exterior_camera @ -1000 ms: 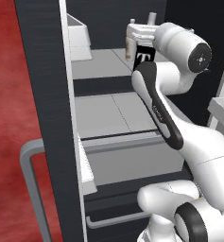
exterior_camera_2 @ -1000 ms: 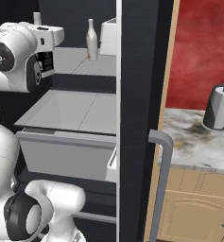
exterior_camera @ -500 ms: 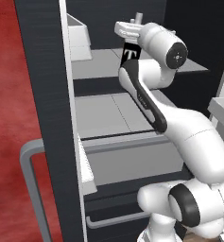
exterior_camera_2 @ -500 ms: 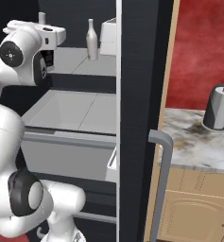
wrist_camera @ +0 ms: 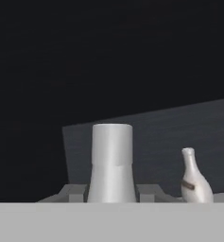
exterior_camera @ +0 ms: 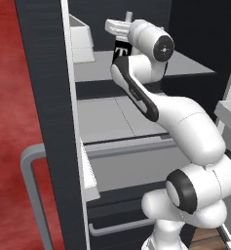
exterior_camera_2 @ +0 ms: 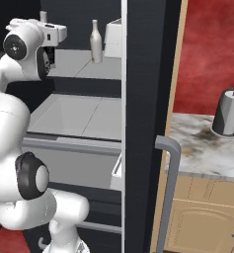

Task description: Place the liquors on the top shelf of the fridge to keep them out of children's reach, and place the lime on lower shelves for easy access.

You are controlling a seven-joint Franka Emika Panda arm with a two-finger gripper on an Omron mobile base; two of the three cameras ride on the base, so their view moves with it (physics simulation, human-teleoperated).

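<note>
My end effector (wrist_camera: 112, 196) grips the clear square bottle (exterior_camera: 122, 52) by its neck, just above the top shelf (exterior_camera: 185, 68) of the fridge (exterior_camera_2: 143, 74). The slim beige-brown bottle (exterior_camera_2: 95, 42) stands upright on this shelf, near its middle. I cannot find the lime.

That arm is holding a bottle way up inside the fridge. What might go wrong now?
The square bottle in the gripper hangs above the top shelf; released too early, it may tip. The slim bottle already stands nearby on that shelf, so a sideways drift might knock it over.
</note>
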